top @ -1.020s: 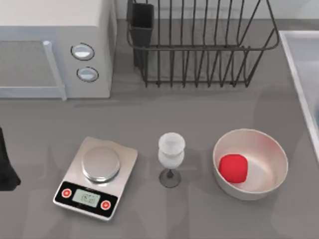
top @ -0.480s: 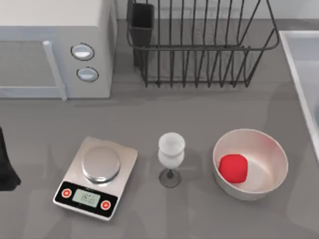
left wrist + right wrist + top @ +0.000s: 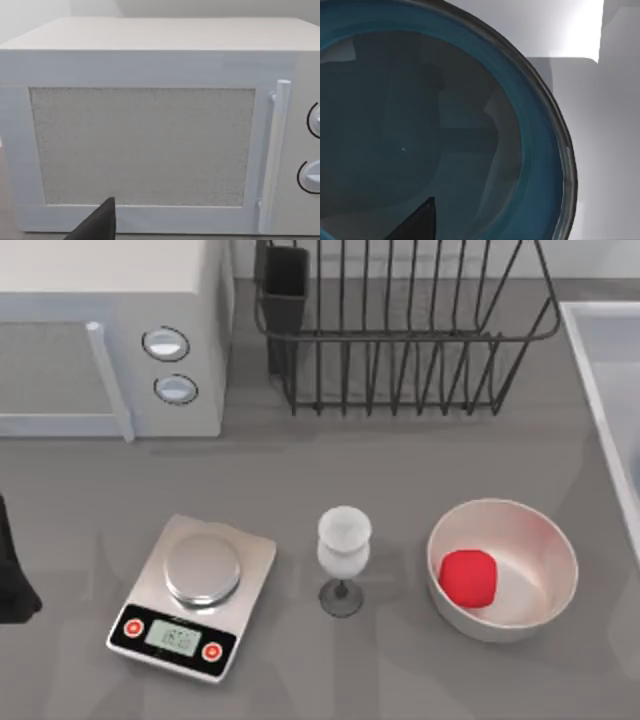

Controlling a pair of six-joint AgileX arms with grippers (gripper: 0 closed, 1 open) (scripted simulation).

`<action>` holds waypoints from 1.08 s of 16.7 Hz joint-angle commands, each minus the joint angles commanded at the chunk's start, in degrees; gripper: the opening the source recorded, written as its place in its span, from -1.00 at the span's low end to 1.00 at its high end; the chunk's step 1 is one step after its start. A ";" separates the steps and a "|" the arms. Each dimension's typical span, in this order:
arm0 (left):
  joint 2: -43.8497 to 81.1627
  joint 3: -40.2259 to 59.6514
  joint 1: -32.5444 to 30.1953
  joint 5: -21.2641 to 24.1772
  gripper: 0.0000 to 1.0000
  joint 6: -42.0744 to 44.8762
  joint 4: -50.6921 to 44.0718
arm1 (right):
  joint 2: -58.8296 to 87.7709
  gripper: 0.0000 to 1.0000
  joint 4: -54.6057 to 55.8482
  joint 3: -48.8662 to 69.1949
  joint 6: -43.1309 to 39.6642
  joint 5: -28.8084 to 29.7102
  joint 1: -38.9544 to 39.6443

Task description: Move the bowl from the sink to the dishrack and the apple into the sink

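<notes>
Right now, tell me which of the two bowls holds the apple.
The cream-white bowl on the counter, right of the goblet, holds the red apple. The teal-blue bowl in the right wrist view has no apple in the part shown.

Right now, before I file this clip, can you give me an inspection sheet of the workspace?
Surface: grey counter.
Job's things: apple in the cream bowl; dishrack at the back, holding no dishes; sink at the right edge; teal bowl close under the right wrist camera.
Clutter: microwave, scale, goblet.
Grippers: left arm parked at the left edge.
Cables: nothing seen.
Surroundings: nothing seen.
</notes>
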 joint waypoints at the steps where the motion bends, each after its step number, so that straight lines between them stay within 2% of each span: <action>1: 0.00 0.00 0.00 0.00 1.00 0.00 0.00 | 0.98 1.00 1.88 -0.89 0.03 0.02 0.04; 8: 0.00 0.00 0.00 0.00 1.00 0.00 0.00 | 3.42 1.00 6.54 -3.11 0.11 0.06 0.12; 18: 0.00 0.00 0.00 0.00 1.00 0.00 0.00 | 3.42 -0.51 6.54 -3.11 0.11 0.06 0.12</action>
